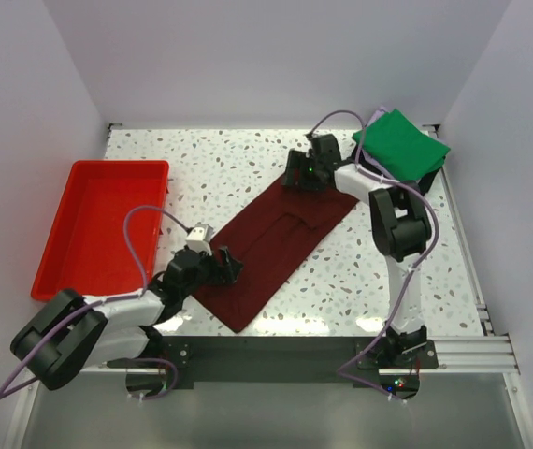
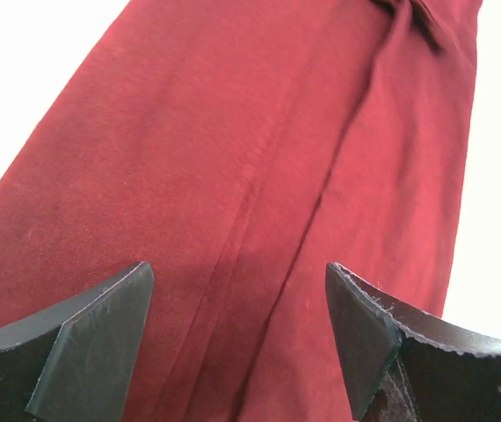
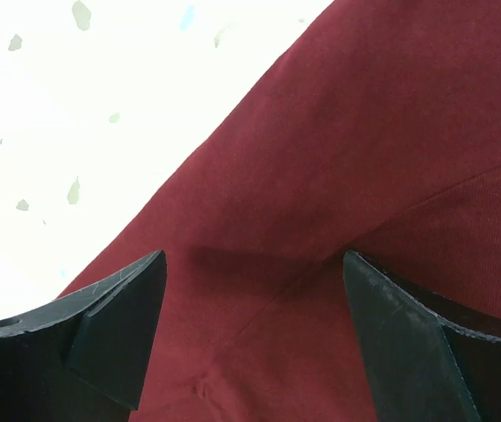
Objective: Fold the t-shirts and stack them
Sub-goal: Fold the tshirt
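A: Maroon t-shirt (image 1: 276, 245) first. Folded lengthwise into a long strip, lying diagonal on the table (image 1: 220, 159), near end toward the left arm, far end toward back right.

B: Left gripper (image 1: 224, 265)?

A: Spread wide, holding nothing. Sits low over the near end of the strip, one finger either side of the lengthwise fold line in the wrist view. Can't tell if touching cloth.

B: Right gripper (image 1: 306, 173)?

A: Same deal: wide apart, empty. Poised over the far end, close to the cloth's edge, bare speckled top just beside.

B: Why one at each end?

A: Probably lined up for the crosswise fold: pinch the ends, bring one over the other. Judgement only, no grasp yet.

B: Anything else around?

A: Green t-shirt (image 1: 402, 145), folded, back right corner, just behind the right arm (image 1: 396, 223). Dark edge underneath, unclear what. Red tray (image 1: 65, 238) at left, well apart from the strip.

B: Obstructions?

A: Nothing lying on the strip. Right arm plus its purple cable (image 1: 341, 117) between strip and green pile, likely awkward for the later stacking move.
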